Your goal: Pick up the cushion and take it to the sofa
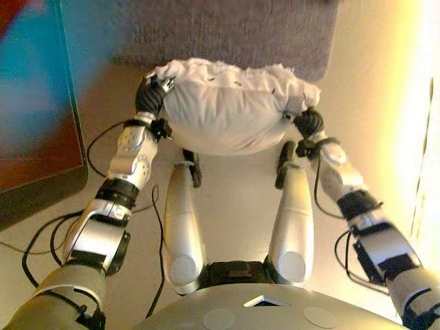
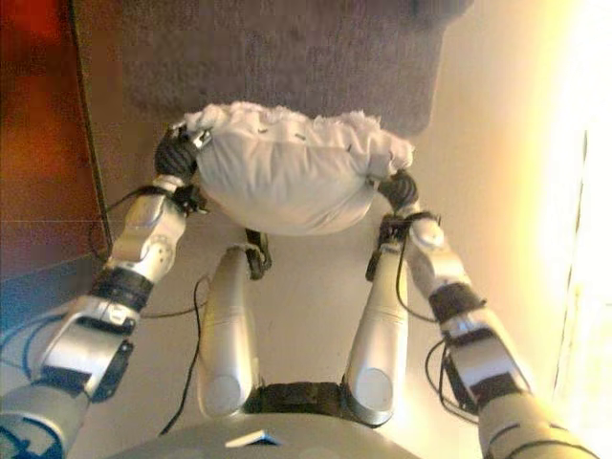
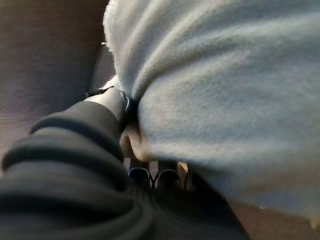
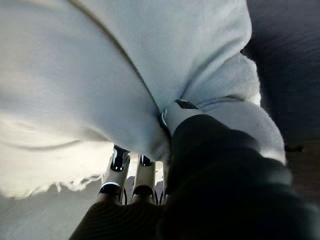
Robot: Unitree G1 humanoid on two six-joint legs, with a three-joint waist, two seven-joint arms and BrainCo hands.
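White cushion point(image 1: 230, 113) held aloft between both hands, just near the grey sofa point(image 1: 227, 31) | left hand point(image 1: 150, 96) fingers clenched on its left end | right hand point(image 1: 307, 121) fingers clenched on its right end

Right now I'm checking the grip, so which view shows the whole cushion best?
The left eye view: the white cushion shows whole, held between the left hand and right hand before the grey sofa. The right eye view shows much the same. Both wrist views show only close fabric.
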